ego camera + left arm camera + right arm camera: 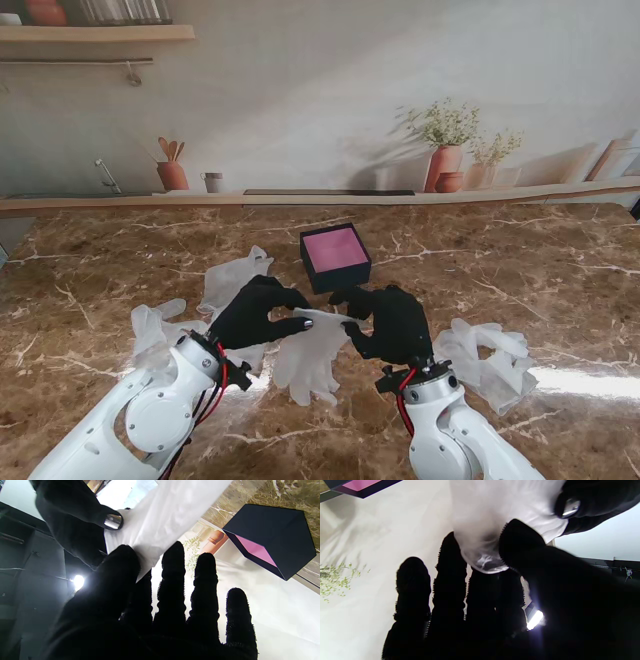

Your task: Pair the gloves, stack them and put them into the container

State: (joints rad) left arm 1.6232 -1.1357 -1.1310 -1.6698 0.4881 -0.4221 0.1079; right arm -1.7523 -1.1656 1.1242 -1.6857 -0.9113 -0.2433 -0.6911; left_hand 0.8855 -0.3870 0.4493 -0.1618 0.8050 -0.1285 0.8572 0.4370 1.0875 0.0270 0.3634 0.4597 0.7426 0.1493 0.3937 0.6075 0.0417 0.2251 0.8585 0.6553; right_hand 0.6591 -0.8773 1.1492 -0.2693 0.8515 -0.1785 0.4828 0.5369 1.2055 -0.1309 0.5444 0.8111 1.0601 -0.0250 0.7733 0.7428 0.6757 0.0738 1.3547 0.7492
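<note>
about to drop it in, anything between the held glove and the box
Nothing visible. Both hands, left hand and right hand, hold the glove just nearer to me than the box. The marble between them is bare, and the box's pink inside looks empty.

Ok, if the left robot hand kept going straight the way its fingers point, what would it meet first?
Probably the right robot hand, which pinches the other side of the same white glove the left robot hand holds. The black box lies off that line, farther from me. Depth is unclear.
</note>
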